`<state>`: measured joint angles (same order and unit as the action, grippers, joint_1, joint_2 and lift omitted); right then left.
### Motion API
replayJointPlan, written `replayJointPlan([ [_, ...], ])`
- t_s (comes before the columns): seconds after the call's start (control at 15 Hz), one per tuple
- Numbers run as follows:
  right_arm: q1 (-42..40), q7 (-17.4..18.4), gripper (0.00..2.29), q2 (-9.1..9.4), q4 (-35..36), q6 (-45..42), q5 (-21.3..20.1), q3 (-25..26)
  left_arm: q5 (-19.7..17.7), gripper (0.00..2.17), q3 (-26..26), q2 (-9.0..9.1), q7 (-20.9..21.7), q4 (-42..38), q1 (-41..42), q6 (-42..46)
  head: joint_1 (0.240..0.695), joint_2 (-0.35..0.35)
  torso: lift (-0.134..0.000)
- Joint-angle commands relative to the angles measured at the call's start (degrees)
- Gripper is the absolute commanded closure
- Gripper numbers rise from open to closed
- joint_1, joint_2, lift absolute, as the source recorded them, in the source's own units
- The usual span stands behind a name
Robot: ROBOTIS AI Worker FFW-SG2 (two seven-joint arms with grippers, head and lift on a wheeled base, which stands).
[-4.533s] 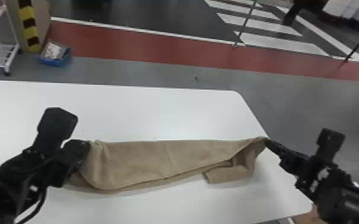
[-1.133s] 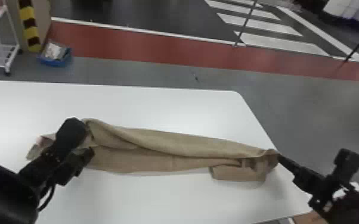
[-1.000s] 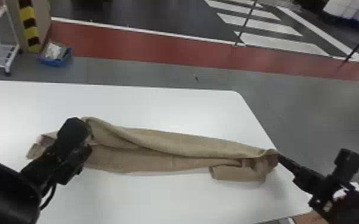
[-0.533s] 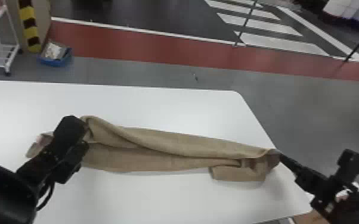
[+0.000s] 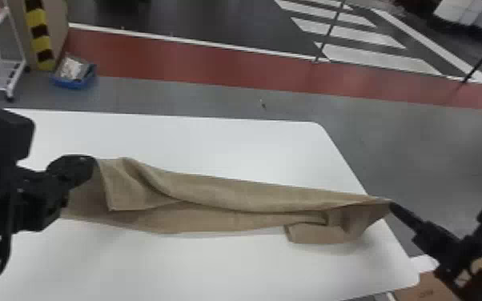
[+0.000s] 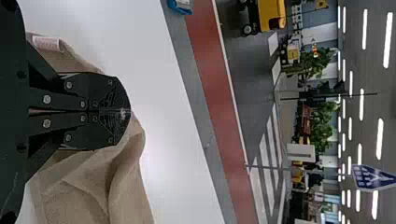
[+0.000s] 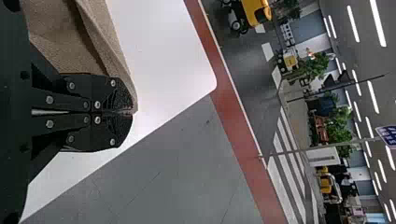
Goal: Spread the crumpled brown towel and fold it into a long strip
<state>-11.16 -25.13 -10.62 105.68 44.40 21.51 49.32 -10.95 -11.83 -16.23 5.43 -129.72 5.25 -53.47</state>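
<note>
The brown towel (image 5: 228,196) stretches lengthwise over the white table, gathered into a long loose band with folds and a flap hanging near its right end. My left gripper (image 5: 92,162) is shut on the towel's left end; in the left wrist view the left gripper (image 6: 128,112) has its fingers pressed together, with towel (image 6: 88,186) draping beside and beneath them and a pale label near one edge. At the table's right edge, my right gripper (image 5: 390,204) pinches the towel's right corner. The right wrist view has the right gripper (image 7: 133,112) closed on that corner of towel (image 7: 70,37).
The white table (image 5: 196,268) has its right edge beneath the right gripper. A cardboard box (image 5: 426,288) is by the front right corner. Beyond the table, a blue bin (image 5: 74,78) and a white rack (image 5: 0,74) stand on the floor.
My left gripper has risen with the towel's left end, lifting it and opening out some folds. The right gripper has moved slightly, pulling its corner outward a little.
</note>
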Motion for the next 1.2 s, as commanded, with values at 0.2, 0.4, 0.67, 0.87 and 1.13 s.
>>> replayJointPlan([
  [0.2, 0.26, -0.18, 1.51, -0.8, 2.87, 3.9, 2.04, 2.19, -7.59, 1.56, 10.43, -1.78, 1.33, -11.96, 4.86, -11.18, 0.695, -0.35, -0.123],
  [0.4, 0.08, -0.89, 1.51, 0.43, 3.83, 3.73, 1.78, 0.69, -1.53, 1.56, 5.68, -0.55, 2.48, -5.28, 4.77, -10.82, 0.695, -0.35, -0.123],
  [0.67, 0.08, -0.89, 1.51, 0.69, 3.57, 3.2, 1.16, 0.08, 1.81, 0.66, 4.01, -0.2, 2.83, 6.15, 4.42, -3.27, 0.695, -0.35, -0.123],
  [0.87, 0.08, -0.89, 1.51, 0.6, 3.48, 3.2, 1.08, 0.08, 6.64, 0.08, 5.42, -0.2, 1.07, 7.91, 5.56, 0.07, 0.695, -0.35, -0.123],
  [1.13, 0.17, -0.89, 1.51, 0.69, 3.31, 3.02, 0.9, -0.01, 7.17, 0.09, 9.81, -1.17, 1.16, 0.7, 11.63, 2.36, 0.695, -0.35, -0.123],
])
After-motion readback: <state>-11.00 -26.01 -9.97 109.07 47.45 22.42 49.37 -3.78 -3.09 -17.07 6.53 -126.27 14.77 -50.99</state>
